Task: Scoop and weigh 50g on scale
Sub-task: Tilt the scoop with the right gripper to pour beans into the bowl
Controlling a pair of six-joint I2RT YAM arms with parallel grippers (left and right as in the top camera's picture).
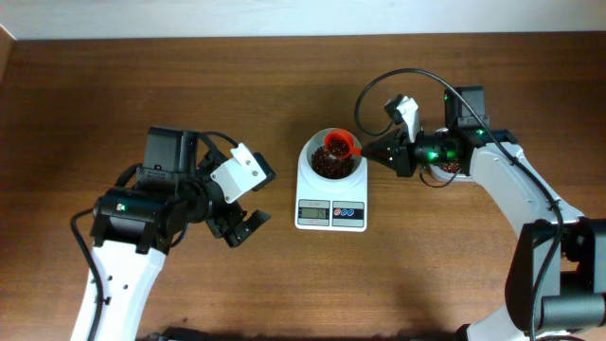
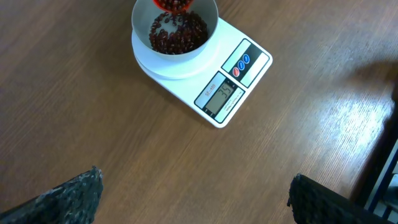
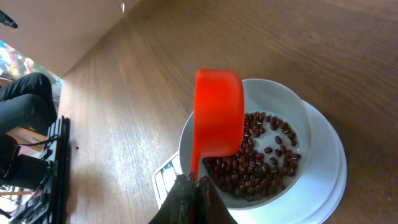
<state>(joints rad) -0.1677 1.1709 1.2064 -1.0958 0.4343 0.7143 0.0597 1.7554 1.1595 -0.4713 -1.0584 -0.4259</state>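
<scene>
Scale (image 1: 330,194) at middle of surface (image 1: 284,85), between arms, display on near side. White bowl (image 1: 310,152) on top holds red beans (image 1: 327,167). Right jaws pinch handle of red scoop (image 1: 340,144), tipped over bowl's far-right rim. Left jaws spread wide, empty, left of scale.

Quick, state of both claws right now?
Left claw: open, holding nothing.
Right claw: shut on the red scoop, held over the bowl.
</scene>
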